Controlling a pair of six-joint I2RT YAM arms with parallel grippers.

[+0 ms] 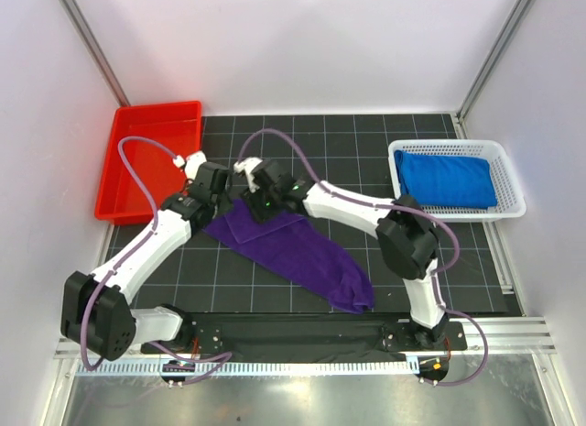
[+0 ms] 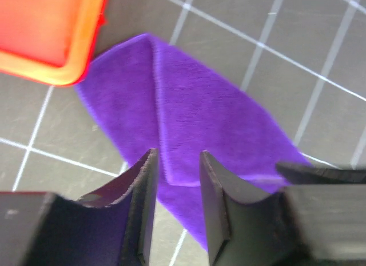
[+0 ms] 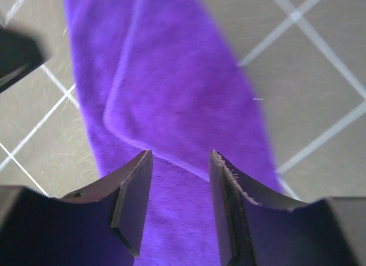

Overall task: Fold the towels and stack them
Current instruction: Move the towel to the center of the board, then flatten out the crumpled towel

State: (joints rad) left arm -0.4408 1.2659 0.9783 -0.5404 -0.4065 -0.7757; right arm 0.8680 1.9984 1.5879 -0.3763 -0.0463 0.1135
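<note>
Blue towel (image 1: 446, 179) lies folded in the mesh basket (image 1: 515, 172) at the right edge. The purple towel (image 1: 302, 256) is only half-folded, with left gripper (image 2: 177, 157) and right gripper (image 3: 180, 157) released above it.

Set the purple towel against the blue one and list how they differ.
The purple towel lies stretched out on the grid mat; the blue towel sits in the white basket. The purple towel is long and loosely folded; the blue towel is a compact folded rectangle. Both are plain, soft cloths.

Left pincer (image 2: 177, 166) and right pincer (image 3: 180, 163) hang close together, both slightly parted, pointing down.
</note>
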